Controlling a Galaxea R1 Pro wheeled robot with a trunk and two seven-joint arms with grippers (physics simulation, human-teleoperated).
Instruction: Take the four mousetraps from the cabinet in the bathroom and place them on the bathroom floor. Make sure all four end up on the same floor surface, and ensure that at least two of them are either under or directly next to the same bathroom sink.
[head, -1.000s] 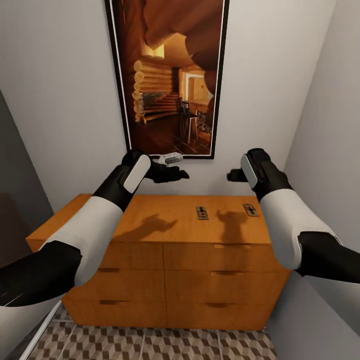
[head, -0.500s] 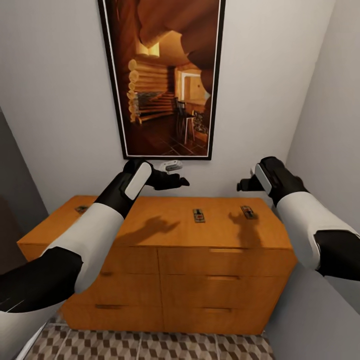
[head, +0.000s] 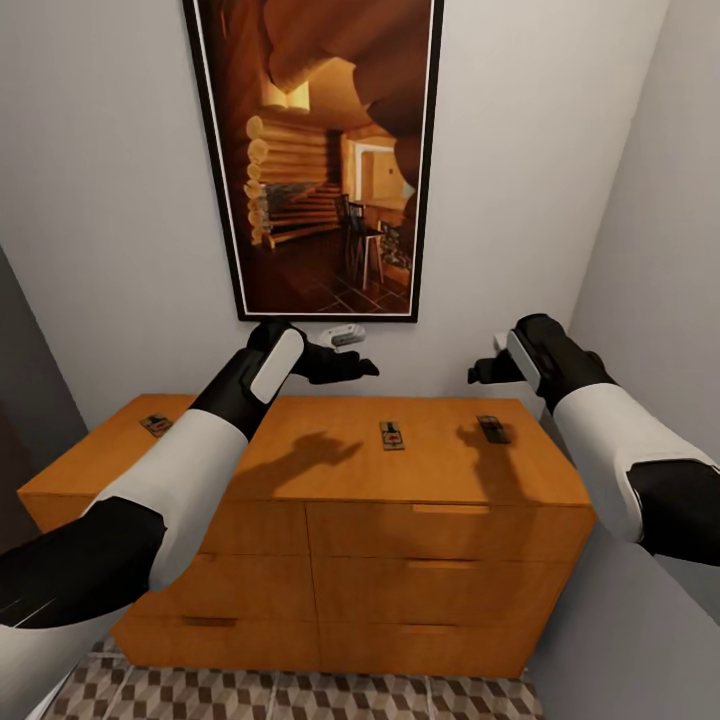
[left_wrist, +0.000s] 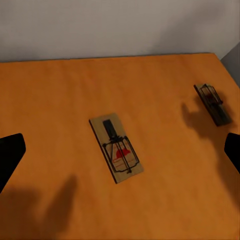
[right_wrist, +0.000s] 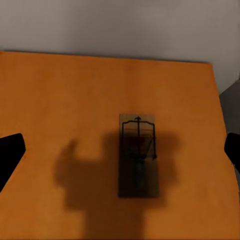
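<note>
Three mousetraps lie on the orange-brown cabinet's flat top (head: 320, 465): one in the middle (head: 391, 435), one near the right end (head: 492, 428), one at the far left (head: 155, 424). My left gripper (head: 352, 366) hovers open above the top, left of the middle mousetrap (left_wrist: 116, 149); the right-end trap (left_wrist: 212, 103) lies beyond it. My right gripper (head: 481, 373) hangs open directly over the right-end mousetrap (right_wrist: 138, 155), its shadow falling on the board. Nothing is between either pair of fingers. The sink is out of view.
A tall framed picture (head: 320, 150) hangs on the wall behind the cabinet. A grey wall (head: 655, 260) closes in on the right. Cube-patterned floor tiles (head: 300, 695) lie in front of the drawers.
The whole view has shifted, bringing the far-left mousetrap into sight. My right arm has swung slightly right over the right-end trap. The traps have not moved.
</note>
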